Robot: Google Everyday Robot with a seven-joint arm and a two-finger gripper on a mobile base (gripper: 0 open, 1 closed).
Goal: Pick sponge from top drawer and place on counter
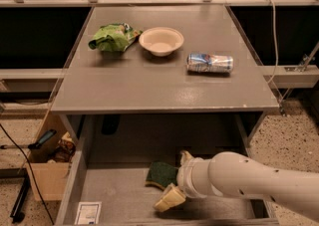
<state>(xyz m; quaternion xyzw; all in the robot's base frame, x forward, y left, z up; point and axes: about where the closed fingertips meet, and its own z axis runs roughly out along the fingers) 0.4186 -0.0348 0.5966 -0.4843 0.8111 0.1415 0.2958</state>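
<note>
sponge (159, 172) is lying flat in the open drawer (114, 195) under the table (149, 88). the claw (173, 180) is sitting spread around its right end, not yet pinching. it is probably light and squashy, so gripping gently across its narrow sides is looking best.

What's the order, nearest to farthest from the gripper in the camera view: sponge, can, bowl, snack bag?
The gripper sits in the top drawer.
1. sponge, at its fingers.
2. can, right side of the counter.
3. bowl, back middle.
4. snack bag, back left.
</note>
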